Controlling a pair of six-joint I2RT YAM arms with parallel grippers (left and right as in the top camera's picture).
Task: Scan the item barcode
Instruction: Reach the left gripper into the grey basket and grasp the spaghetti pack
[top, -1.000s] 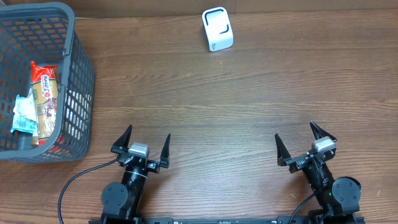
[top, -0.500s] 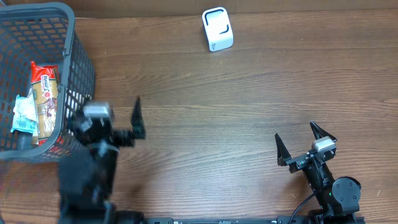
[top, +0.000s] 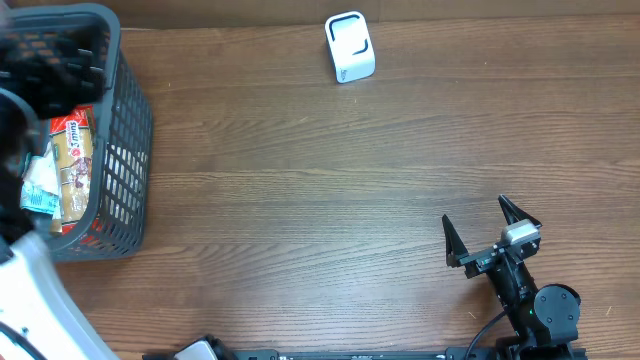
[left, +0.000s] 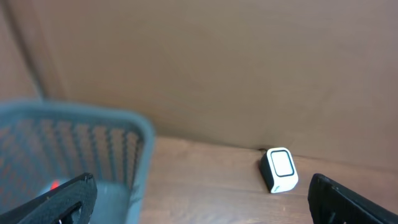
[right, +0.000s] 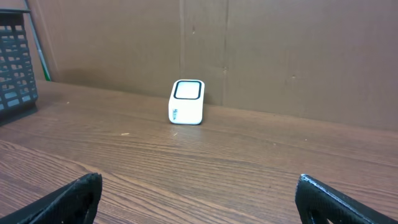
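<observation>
Several packaged items lie in the grey basket (top: 125, 130) at the far left: a red-and-tan snack pack (top: 72, 160) and a pale blue pack (top: 40, 185). The white barcode scanner (top: 350, 47) stands at the back middle of the table, also seen in the left wrist view (left: 280, 169) and the right wrist view (right: 187, 102). My left gripper (top: 50, 60) is a dark blur above the basket, open and empty, with the basket rim (left: 74, 121) under its left finger. My right gripper (top: 475, 212) stands open and empty near the front right.
A brown cardboard wall (right: 249, 50) runs along the table's far edge behind the scanner. The left arm's white link (top: 30, 290) crosses the front left corner. Bare wooden tabletop (top: 330, 180) lies between basket, scanner and right gripper.
My left arm has swung from the front of the table up and left to above the basket, still open. The right arm has not moved.
</observation>
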